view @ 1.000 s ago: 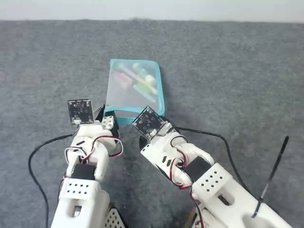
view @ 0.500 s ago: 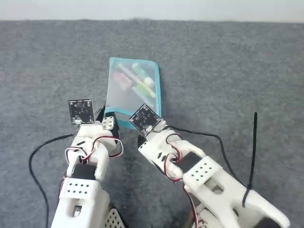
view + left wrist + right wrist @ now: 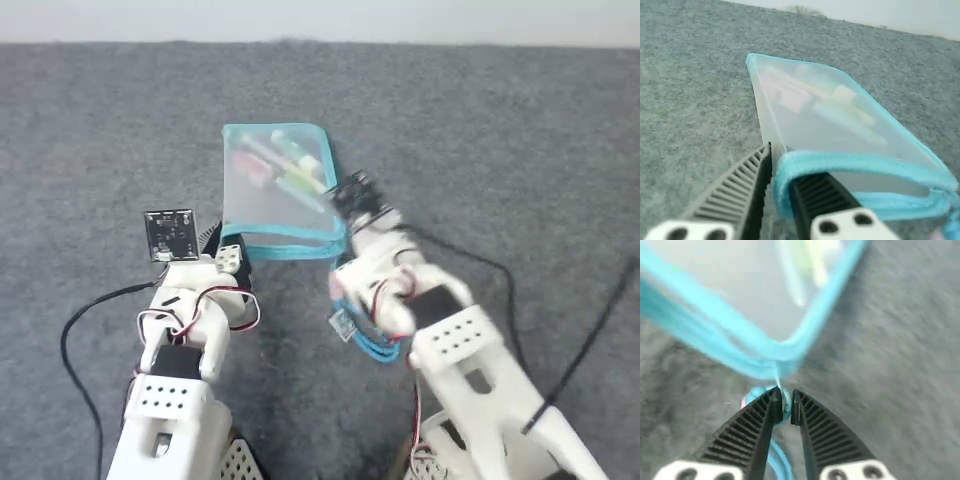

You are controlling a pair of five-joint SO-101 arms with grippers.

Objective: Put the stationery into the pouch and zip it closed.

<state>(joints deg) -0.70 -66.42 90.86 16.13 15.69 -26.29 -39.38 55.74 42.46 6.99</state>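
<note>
The translucent pouch [image 3: 270, 190] with a teal rim lies on the grey mat, and coloured stationery [image 3: 285, 165] shows through its wall. My left gripper [image 3: 235, 257] is at the pouch's near left corner. In the left wrist view this gripper [image 3: 782, 167] is shut on the teal rim of the pouch [image 3: 830, 120]. My right gripper [image 3: 343, 255] is at the near right corner. In the right wrist view it [image 3: 785, 392] is shut on the zipper pull [image 3: 783, 401], just below the pouch's rim [image 3: 730, 335]. A blue cord [image 3: 362, 342] trails from there under the right arm.
Grey felt [image 3: 500, 130] covers the whole table, with open room beyond and to both sides of the pouch. A black cable [image 3: 487, 272] runs along the mat beside the right arm, and another cable [image 3: 72, 335] loops left of the left arm.
My right arm has swung to the right along the pouch's near edge, ending at its right corner. The pouch has turned slightly. The left arm has kept still.
</note>
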